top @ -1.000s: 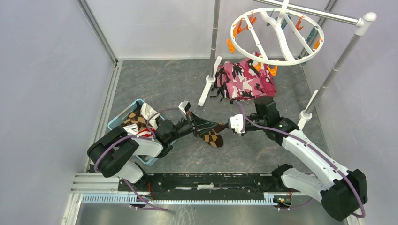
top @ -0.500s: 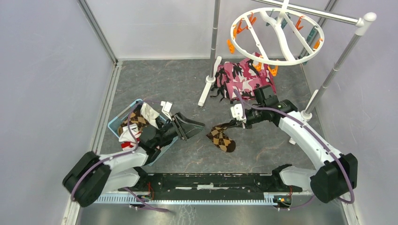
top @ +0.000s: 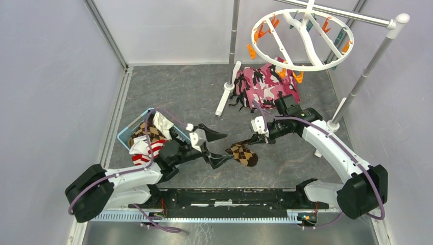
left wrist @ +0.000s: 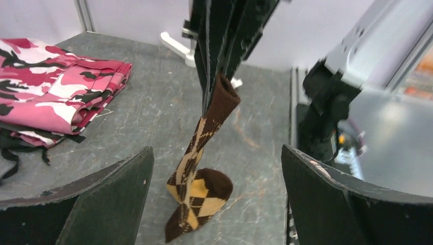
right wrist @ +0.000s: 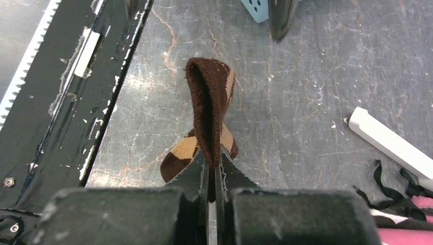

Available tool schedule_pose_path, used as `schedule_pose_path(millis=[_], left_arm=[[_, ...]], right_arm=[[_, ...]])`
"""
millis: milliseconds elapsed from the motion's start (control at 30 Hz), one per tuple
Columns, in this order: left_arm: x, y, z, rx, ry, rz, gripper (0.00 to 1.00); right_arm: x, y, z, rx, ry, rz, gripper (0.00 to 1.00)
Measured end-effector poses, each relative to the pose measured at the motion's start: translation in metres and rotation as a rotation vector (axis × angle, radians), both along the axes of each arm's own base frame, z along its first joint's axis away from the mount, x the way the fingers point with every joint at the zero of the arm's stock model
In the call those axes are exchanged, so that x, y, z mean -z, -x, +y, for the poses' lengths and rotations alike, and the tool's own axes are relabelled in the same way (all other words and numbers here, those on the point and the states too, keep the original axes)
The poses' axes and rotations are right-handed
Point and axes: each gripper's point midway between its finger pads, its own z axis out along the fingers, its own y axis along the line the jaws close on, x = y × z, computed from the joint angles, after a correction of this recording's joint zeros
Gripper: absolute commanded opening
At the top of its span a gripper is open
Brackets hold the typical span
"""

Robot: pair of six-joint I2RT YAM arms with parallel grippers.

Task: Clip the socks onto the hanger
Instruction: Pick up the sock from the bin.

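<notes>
argyle sock hangs from right fingers, foot folded on table.

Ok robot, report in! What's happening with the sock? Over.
Left gripper open, empty. Right gripper shut on argyle sock, foot on table. Hanger not reached; camouflage cloth lies beneath it.
</notes>
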Motion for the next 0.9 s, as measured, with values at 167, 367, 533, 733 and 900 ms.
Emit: schedule_pose_path(millis=[167,367,533,733,900], left_arm=[[0.021,0.001,-0.025,0.017,-0.141,-0.168,0.82],[0.023,-0.016,-0.039,-0.029,-0.189,-0.244,0.67],[0.031,-0.017,-0.048,-0.017,-0.203,-0.243,0.55],[0.029,-0.014,-0.052,0.006,-0.173,-0.235,0.47],[0.013,-0.010,-0.053,0.014,-0.102,-0.241,0.41]], right_arm=[[0.001,0.007,0.000,-0.031,-0.007,0.011,0.02],[0.002,0.009,0.000,-0.046,-0.009,0.015,0.02],[0.001,0.009,0.000,-0.051,-0.012,0.009,0.02],[0.002,0.009,0.000,-0.053,-0.012,0.008,0.03],[0.002,0.009,0.000,-0.055,-0.013,0.005,0.02]])
